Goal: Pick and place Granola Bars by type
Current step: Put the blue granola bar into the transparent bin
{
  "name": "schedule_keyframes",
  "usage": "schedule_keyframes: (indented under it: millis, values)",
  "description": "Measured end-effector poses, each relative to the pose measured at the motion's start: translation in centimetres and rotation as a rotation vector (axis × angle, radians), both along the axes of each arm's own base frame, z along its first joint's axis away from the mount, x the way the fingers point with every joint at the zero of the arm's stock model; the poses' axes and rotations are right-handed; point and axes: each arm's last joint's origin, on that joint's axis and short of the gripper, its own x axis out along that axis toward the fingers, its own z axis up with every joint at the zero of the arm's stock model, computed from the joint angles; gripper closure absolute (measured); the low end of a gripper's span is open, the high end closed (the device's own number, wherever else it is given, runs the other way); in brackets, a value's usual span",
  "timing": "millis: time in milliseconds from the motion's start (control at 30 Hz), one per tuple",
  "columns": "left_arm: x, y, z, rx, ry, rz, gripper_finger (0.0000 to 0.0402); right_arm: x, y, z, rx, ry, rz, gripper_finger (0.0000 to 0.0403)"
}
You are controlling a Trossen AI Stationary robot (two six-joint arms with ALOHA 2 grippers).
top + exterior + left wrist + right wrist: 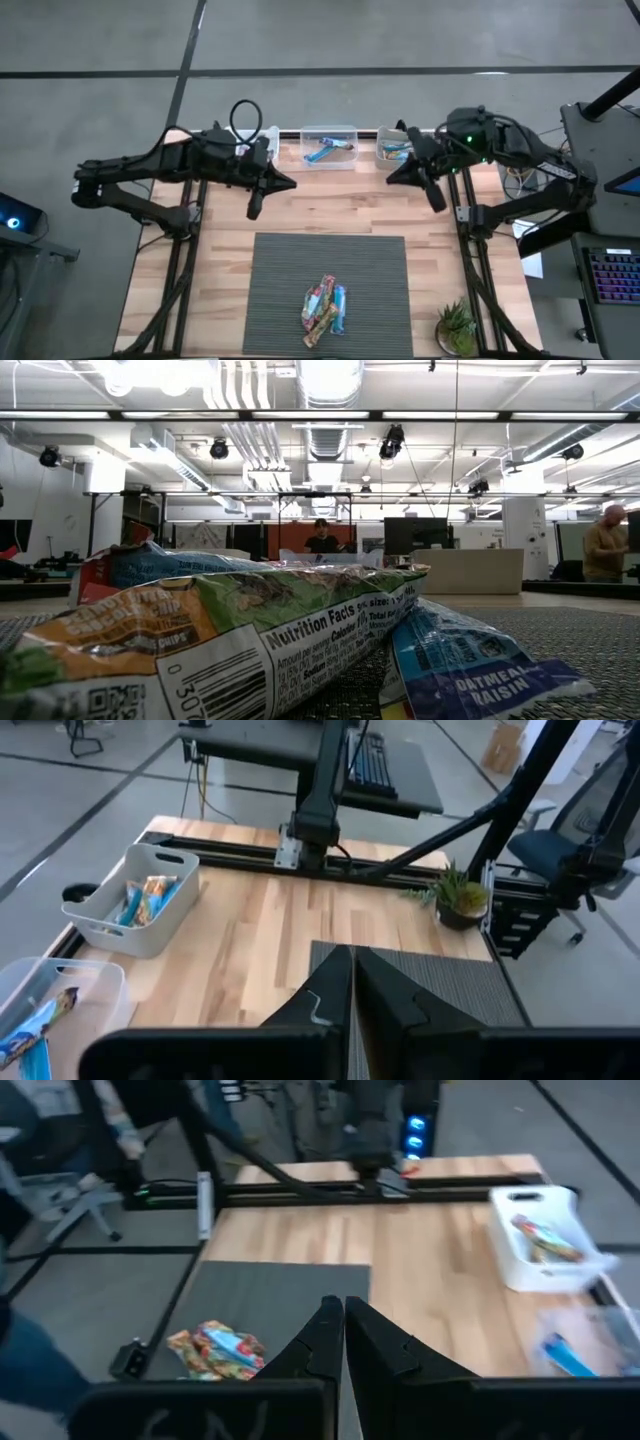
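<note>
Several Granola Bars (pixel 324 304) lie heaped on the near part of the grey mat (pixel 270 270), overlapping. Light, crinkly and slippery, they look best pinched across the middle, topmost first. Left gripper (pixel 254 209) and right gripper (pixel 437 203) hover clenched, empty, near the far bins (pixel 328 132).

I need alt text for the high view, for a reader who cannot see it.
A small pile of granola bars lies on a grey mat on a wooden table. Both end effectors, left and right, hang shut near the bins.
</note>
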Motion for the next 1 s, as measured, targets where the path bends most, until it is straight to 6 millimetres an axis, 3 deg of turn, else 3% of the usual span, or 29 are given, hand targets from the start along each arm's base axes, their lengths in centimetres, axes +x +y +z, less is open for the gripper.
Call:
schedule_keyframes:
  millis: [400,667,1000]
  values:
    - [-0.1,-0.1,-0.3,0.005,0.013,-0.032,0.0401,2.5,4.0,-1.9,0.035,-0.045,0.175,0.0394]
    - [-0.2,-0.1,-0.5,0.039,0.035,-0.044,0.0401,4.4,6.6,-3.7,-0.06,-0.006,0.323,0.0394]
    - [-0.2,-0.1,-0.6,0.053,0.037,-0.048,0.0401,6.2,8.1,-5.2,-0.069,0.056,0.375,0.0394]
